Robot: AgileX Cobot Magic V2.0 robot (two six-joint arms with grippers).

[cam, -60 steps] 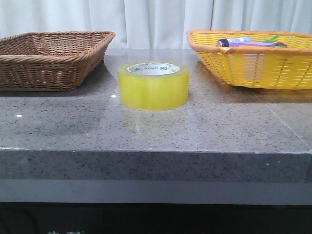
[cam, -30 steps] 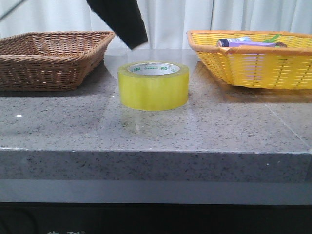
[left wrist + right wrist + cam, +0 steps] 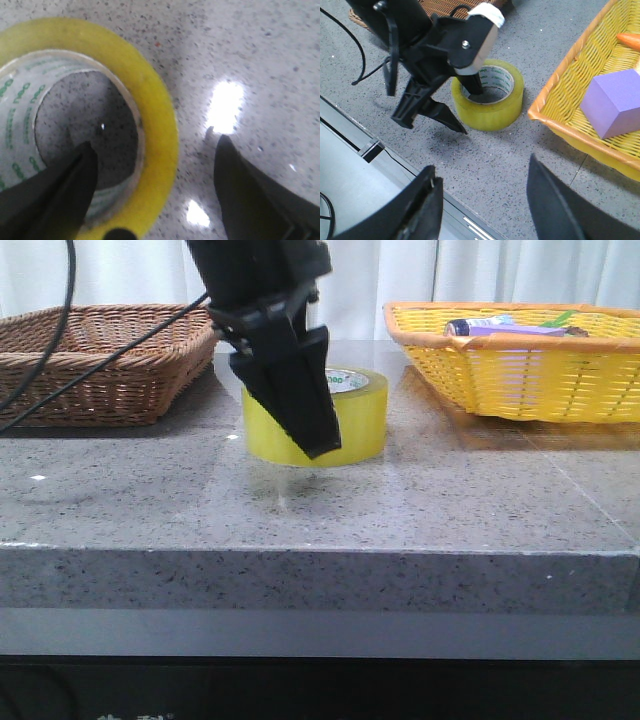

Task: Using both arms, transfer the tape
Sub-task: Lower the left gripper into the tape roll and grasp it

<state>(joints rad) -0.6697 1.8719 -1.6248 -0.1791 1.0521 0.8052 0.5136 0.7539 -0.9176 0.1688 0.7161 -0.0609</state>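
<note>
The yellow tape roll (image 3: 360,425) lies flat on the grey stone table (image 3: 320,510), its white, green-printed core facing up. My left gripper (image 3: 318,425) is open and has come down over the roll. One finger is inside the core and the other is outside the near wall, so the jaws straddle the wall (image 3: 155,144) without closing on it. The right wrist view shows the roll (image 3: 507,107) and the left arm (image 3: 440,50) above it. My right gripper (image 3: 480,172) is open and empty, high above the table's front edge, apart from the roll.
A brown wicker basket (image 3: 100,365) stands at the back left. A yellow basket (image 3: 520,375) at the back right holds a purple block (image 3: 615,102) and other small items. A black cable (image 3: 60,340) trails over the brown basket.
The left arm entered from above and came down onto the tape, its open jaws now straddling the roll's near wall. The tape has not moved.
</note>
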